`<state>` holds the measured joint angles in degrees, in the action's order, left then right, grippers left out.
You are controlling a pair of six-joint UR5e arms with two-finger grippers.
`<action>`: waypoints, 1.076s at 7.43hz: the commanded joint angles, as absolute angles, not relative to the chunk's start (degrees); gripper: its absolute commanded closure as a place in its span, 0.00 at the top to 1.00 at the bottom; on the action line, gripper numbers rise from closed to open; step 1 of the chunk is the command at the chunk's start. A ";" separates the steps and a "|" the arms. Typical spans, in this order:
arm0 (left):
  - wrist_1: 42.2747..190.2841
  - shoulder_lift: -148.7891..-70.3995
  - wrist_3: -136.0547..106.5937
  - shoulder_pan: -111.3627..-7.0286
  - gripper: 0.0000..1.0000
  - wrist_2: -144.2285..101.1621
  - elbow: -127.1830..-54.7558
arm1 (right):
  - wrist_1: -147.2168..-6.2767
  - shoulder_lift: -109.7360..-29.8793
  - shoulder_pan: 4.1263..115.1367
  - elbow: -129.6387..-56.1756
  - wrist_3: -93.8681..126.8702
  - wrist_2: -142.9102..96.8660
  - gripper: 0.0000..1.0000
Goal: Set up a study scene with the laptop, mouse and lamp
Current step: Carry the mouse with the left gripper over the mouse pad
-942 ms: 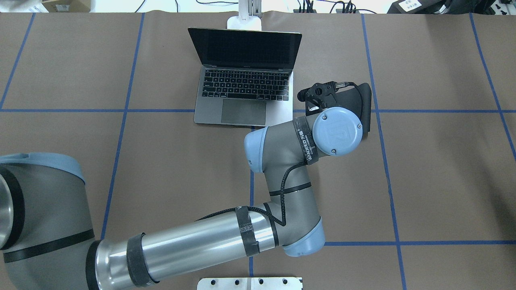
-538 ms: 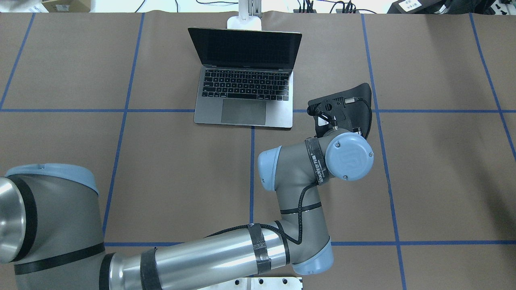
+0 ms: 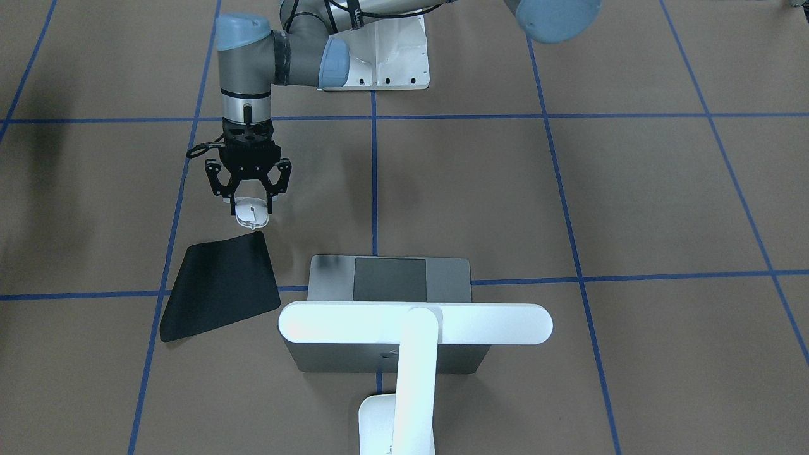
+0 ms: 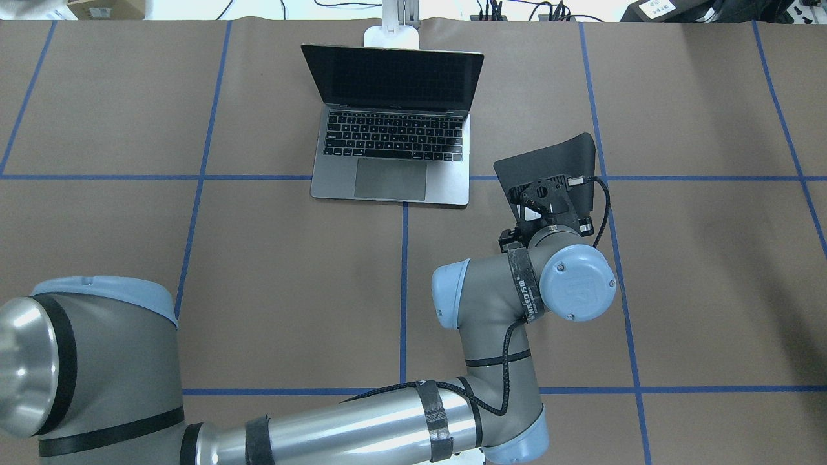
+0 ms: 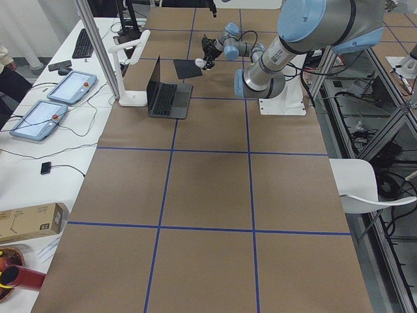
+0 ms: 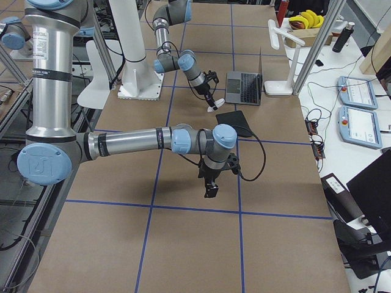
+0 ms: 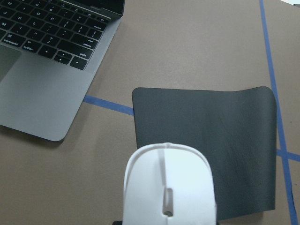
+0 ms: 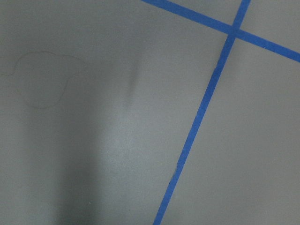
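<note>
The white mouse (image 3: 251, 215) is held between the fingers of my left gripper (image 3: 251, 205), which is shut on it. It hangs by the robot-side edge of the black mat (image 3: 221, 287), and the left wrist view shows the mouse (image 7: 168, 187) low in front of the mat (image 7: 211, 140). The grey laptop (image 4: 391, 155) stands open at the table's far middle, left of the mat (image 4: 562, 155) in the overhead view. The white lamp (image 3: 417, 322) stands behind it, its light bar over the lid. My right gripper (image 6: 211, 183) shows only in the exterior right view, so I cannot tell its state.
The white arm mount (image 3: 379, 63) sits at the robot's edge of the table. Blue tape lines (image 4: 404, 290) cross the brown table cover. A side table beyond the lamp carries tablets (image 5: 68, 88) and cables. The right wrist view shows only bare cover.
My left arm has drawn back toward the robot and slightly right with the mouse, moving from over the mat to its near edge and uncovering more of the mat. Laptop and lamp have not moved.
</note>
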<state>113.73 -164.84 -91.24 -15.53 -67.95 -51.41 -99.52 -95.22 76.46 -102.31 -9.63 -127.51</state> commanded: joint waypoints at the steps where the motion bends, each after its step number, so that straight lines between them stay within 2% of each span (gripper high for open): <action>1: 113.91 -165.76 -91.23 -15.47 0.00 -64.18 -50.54 | -99.49 -95.36 76.46 -102.57 -9.67 -127.53 1.00; 5: 113.99 -166.20 -90.88 -15.99 0.00 -60.12 -50.27 | -99.58 -95.45 76.46 -102.57 -9.84 -127.88 1.00; 6: 114.34 -166.20 -90.79 -16.00 0.15 -59.51 -50.27 | -99.58 -95.45 76.46 -102.74 -9.84 -127.88 1.00; 7: 114.35 -166.29 -90.79 -16.00 0.53 -58.72 -50.19 | -99.49 -95.80 76.46 -103.01 -9.84 -127.97 1.00; 8: 114.43 -166.29 -90.97 -16.00 0.60 -57.41 -50.19 | -99.58 -95.89 76.46 -103.27 -9.84 -128.32 1.00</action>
